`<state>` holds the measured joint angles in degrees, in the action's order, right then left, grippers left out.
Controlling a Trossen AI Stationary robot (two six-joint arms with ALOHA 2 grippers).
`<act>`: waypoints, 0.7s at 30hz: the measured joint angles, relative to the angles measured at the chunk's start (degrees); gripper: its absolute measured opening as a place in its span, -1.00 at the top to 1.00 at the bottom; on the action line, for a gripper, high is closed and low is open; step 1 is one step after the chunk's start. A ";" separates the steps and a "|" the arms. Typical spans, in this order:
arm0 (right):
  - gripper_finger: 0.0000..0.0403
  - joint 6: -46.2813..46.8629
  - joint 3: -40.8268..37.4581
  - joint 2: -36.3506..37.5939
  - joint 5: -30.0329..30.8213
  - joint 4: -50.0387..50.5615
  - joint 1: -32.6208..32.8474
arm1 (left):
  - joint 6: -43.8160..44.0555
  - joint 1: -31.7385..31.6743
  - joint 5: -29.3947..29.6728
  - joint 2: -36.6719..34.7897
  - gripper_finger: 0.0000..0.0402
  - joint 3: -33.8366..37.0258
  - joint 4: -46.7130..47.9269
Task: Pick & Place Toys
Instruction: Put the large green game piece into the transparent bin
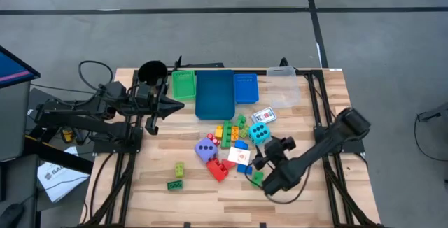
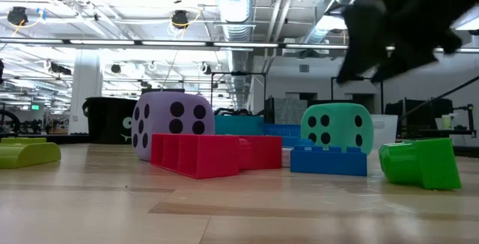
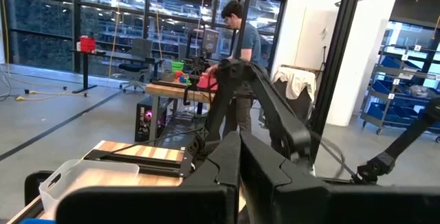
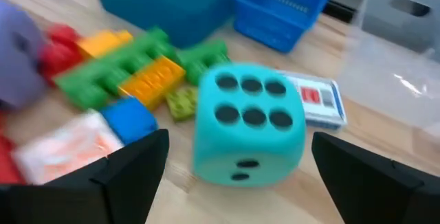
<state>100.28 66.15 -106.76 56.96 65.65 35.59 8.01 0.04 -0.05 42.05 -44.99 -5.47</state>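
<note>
The right gripper [image 4: 234,176] hangs with its jaws wide apart just at 5 o'clock of the teal dotted dice cube [image 1: 260,132], which sits at the worktop's [image 1: 210,193] middle among small plastic bricks [image 1: 227,133], while the left gripper [image 1: 176,105], jaws together, waits near 10 o'clock.
</note>
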 joint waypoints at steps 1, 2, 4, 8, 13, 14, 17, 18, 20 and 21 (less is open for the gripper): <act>-0.77 1.78 0.02 -2.01 0.09 0.08 0.00 | 0.00 0.00 -0.01 0.00 0.99 0.00 0.20; -0.77 3.64 0.02 -3.77 0.15 0.32 -0.01 | 0.00 0.00 0.00 0.01 0.99 0.00 0.24; -0.77 7.79 0.02 -6.58 0.59 0.36 -0.02 | 0.00 -0.01 0.00 -0.01 0.99 0.00 0.17; -0.77 17.68 0.02 -9.85 2.65 1.70 0.18 | 0.00 -0.01 0.00 0.01 0.99 0.00 0.19; -0.77 20.81 0.07 -10.34 2.88 4.18 0.37 | 0.00 0.00 0.00 -0.01 0.99 0.00 0.22; -0.77 20.82 0.07 -10.34 2.81 4.63 0.37 | 0.00 -0.01 0.00 0.01 0.99 0.00 0.30; -0.77 20.83 0.07 -10.34 2.66 5.35 0.24 | 0.00 0.00 0.00 0.01 0.99 0.00 0.41; -0.77 20.81 0.07 -10.34 2.76 5.35 0.26 | 0.00 0.01 0.00 0.00 0.99 0.00 0.41; -0.77 20.57 0.07 -9.97 3.32 5.31 0.47 | 0.00 0.00 0.00 0.01 0.99 0.00 0.41; -0.77 19.81 0.09 -9.33 3.75 5.25 0.81 | 0.00 -0.01 0.00 0.01 0.99 0.00 0.41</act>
<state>120.09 66.24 -116.09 60.72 70.90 36.40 8.01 0.03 -0.05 42.06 -44.99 -5.06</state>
